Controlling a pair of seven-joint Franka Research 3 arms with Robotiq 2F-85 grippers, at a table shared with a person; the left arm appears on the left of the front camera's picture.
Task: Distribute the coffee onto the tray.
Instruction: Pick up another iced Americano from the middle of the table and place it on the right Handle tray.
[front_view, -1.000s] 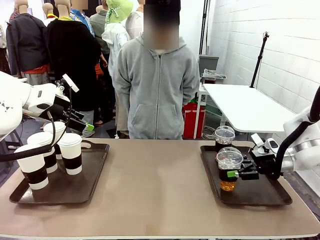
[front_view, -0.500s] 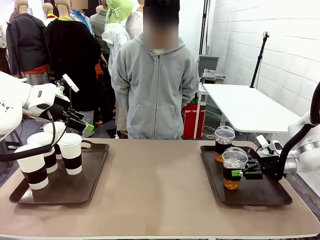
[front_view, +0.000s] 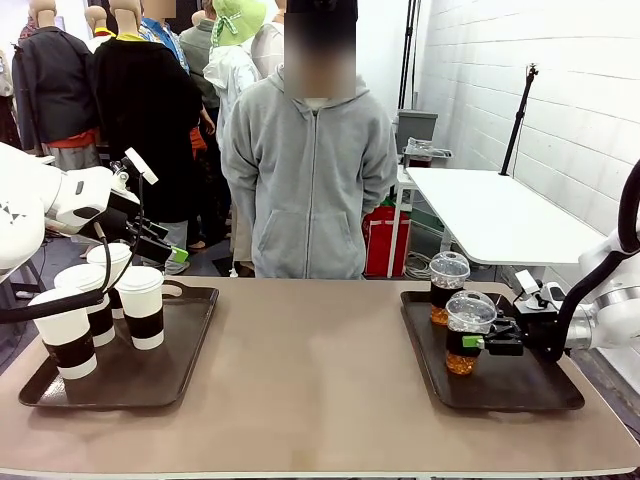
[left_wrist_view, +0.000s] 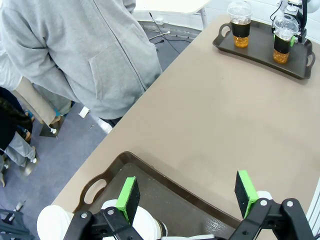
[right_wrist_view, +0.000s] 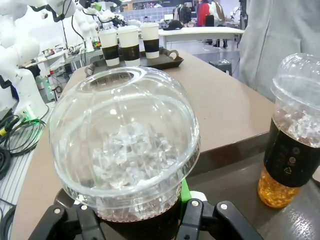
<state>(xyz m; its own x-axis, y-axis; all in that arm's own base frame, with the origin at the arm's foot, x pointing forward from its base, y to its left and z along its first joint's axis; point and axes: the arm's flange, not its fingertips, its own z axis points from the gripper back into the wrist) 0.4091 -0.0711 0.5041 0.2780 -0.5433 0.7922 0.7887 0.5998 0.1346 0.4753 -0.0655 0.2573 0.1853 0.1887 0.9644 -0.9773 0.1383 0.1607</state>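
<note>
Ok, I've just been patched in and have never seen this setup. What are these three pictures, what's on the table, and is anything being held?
Two white robot arms share a brown table with a person in a grey hoodie. The front picture looks across the table. The other two come from cameras on each wrist. On the left dark brown tray stand white paper cups with black sleeves; the left hand hovers open above them. On the right dark tray, the right hand is shut on a clear dome-lidded plastic cup of amber drink, with a second dome-lidded cup behind.
</note>
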